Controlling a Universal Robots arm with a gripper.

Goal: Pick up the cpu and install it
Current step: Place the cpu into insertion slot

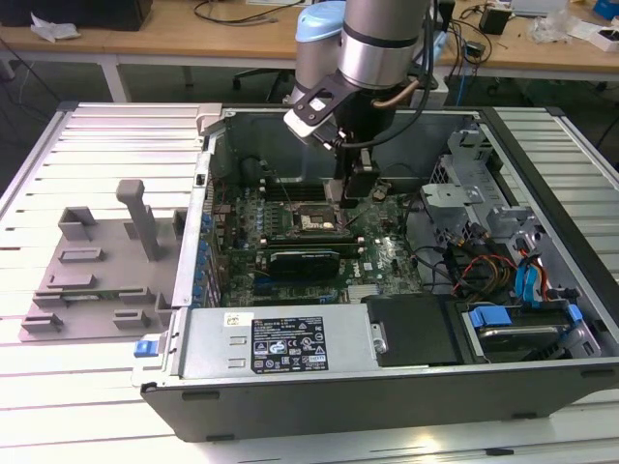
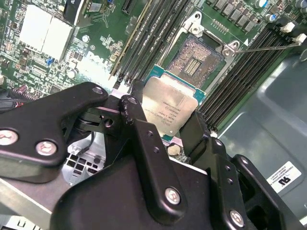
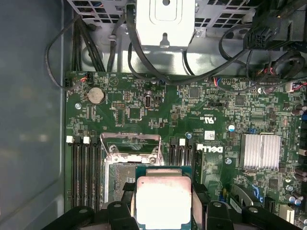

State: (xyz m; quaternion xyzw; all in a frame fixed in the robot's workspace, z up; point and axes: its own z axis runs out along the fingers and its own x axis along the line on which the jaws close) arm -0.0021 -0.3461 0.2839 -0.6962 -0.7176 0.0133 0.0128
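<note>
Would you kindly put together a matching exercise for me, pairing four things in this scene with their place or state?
Things:
1. cpu
2. socket
3. fixture tray
4. heatsink

Places or states:
A. grey, lying outside the computer case
B. open, contacts bare
C. silver and finned, fixed on the motherboard
D. gripped by the hand above the motherboard

Pairs: 1-D; 2-B; 3-A; 4-C.
</note>
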